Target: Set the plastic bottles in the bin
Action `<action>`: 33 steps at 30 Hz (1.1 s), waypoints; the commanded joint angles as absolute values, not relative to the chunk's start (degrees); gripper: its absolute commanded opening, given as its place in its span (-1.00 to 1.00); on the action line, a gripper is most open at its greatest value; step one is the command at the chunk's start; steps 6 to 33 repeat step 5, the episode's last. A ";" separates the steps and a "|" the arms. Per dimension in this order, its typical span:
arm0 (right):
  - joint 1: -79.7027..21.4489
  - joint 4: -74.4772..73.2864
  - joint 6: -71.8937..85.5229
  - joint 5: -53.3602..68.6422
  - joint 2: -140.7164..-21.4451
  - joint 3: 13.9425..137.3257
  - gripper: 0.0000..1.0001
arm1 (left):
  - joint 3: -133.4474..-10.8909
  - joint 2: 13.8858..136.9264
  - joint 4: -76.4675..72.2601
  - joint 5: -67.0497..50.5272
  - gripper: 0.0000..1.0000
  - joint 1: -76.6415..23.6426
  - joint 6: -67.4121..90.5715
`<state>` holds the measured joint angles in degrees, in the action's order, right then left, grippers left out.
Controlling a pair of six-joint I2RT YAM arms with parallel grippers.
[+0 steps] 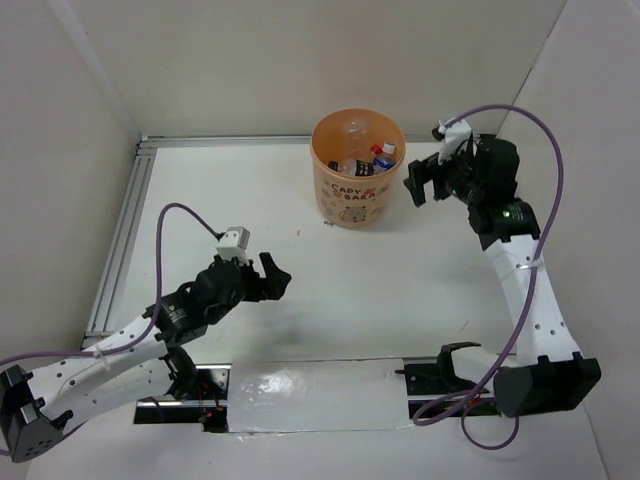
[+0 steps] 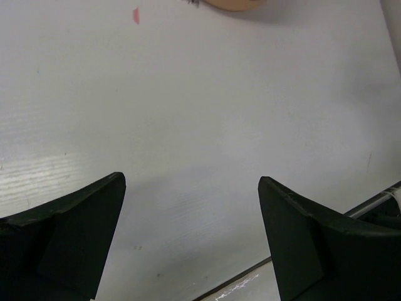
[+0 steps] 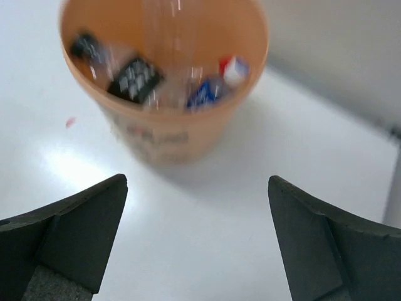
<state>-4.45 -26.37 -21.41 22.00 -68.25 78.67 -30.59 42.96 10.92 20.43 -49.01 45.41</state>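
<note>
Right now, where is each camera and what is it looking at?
Top external: high behind the arms, looking down on the table, the bin, the left gripper and right gripper.
Left wrist: on the left arm, facing bare table; its open fingers show.
Right wrist: on the right arm, facing the bin with bottles inside; its open fingers show.
Shared: every view catches the bin.
</note>
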 commanded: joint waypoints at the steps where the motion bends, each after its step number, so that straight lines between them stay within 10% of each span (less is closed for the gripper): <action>1: -3.35 -30.50 -8.45 10.04 -64.35 68.49 1.00 | -35.76 44.11 6.15 19.34 1.00 -49.31 40.44; 33: -2.81 -28.32 -6.07 4.84 -54.18 59.43 1.00 | -39.28 46.84 6.15 18.63 1.00 -48.78 36.48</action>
